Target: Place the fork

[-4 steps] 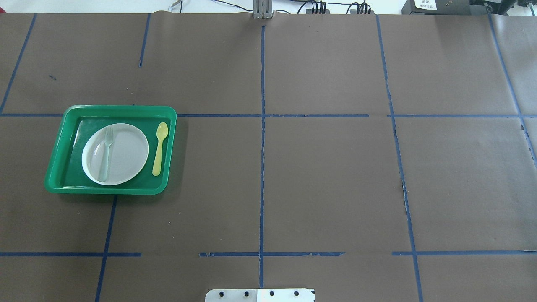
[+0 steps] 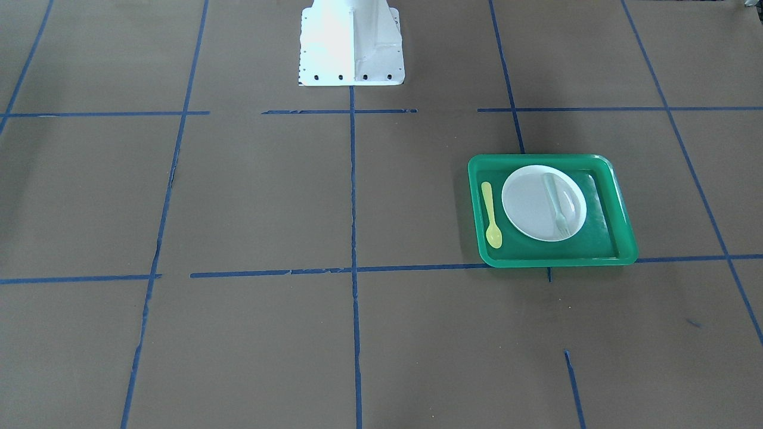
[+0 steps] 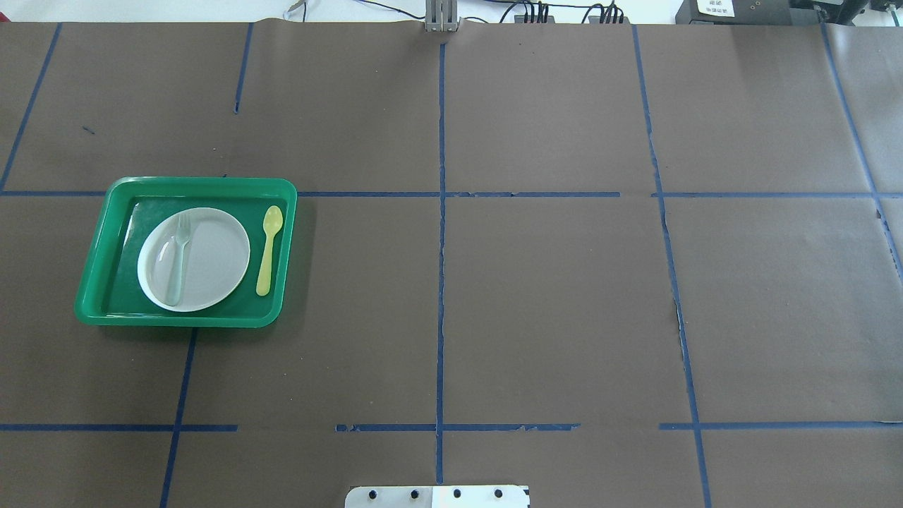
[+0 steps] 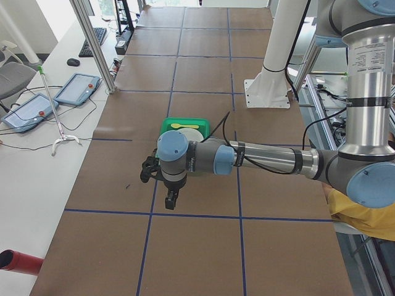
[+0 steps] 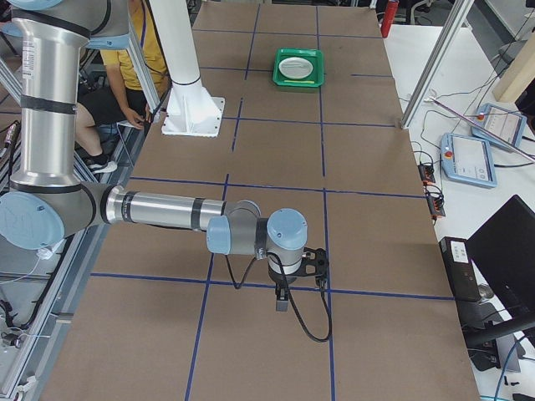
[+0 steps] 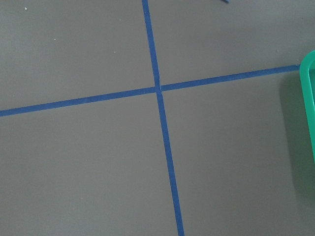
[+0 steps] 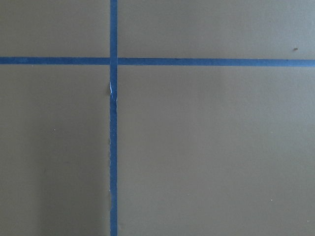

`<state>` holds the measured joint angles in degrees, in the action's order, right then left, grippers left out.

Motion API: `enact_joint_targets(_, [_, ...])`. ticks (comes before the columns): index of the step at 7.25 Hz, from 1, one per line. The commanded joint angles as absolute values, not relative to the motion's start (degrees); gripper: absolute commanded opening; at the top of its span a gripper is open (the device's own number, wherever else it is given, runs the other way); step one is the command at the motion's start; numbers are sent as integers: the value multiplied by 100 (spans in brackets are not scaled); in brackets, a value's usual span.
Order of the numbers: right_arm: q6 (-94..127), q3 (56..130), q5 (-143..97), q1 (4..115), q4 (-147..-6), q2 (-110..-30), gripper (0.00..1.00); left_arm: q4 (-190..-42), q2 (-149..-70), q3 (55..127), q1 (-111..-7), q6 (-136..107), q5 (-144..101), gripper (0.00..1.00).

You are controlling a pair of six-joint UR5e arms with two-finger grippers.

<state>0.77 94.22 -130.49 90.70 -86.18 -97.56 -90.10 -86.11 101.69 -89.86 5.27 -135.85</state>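
Observation:
The pale translucent fork lies on the left part of the white plate, tines pointing away from the robot. The plate sits in the green tray. In the front-facing view the fork lies on the plate in the tray. My left gripper hangs above the table on the near side of the tray in the left view. My right gripper is far from the tray. I cannot tell whether either is open or shut. Neither touches the fork.
A yellow spoon lies in the tray to the right of the plate. The white robot base stands at the table's near edge. Blue tape lines cross the brown table. The tray's rim shows at the left wrist view's right edge.

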Motion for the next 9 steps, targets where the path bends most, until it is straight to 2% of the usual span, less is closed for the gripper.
enact_joint_targets(1, [79,9422,-13043,9070,-8622,-9756,100,-9026,-8719,10806,-8939,510,-13588,100])
enact_joint_targets(2, [79,9422,-13052,9070,-8622,-9756,100,-9026,-8736,10967,-8677,231,-13553,100])
enact_joint_targets(5, [79,9422,-13052,9070,-8622,-9756,100,-9158,-9182,11452,-6731,-2900,-12924,100])
enact_joint_targets(7, [79,9422,-13052,9070,-8622,-9756,100,-10407,-9378,11103,-5857,-4212,-12641,100])
enact_joint_targets(9, [79,9422,-13043,9070,-8622,-9756,100,-11632,-9395,10331,-5170,-5235,-11982,100])
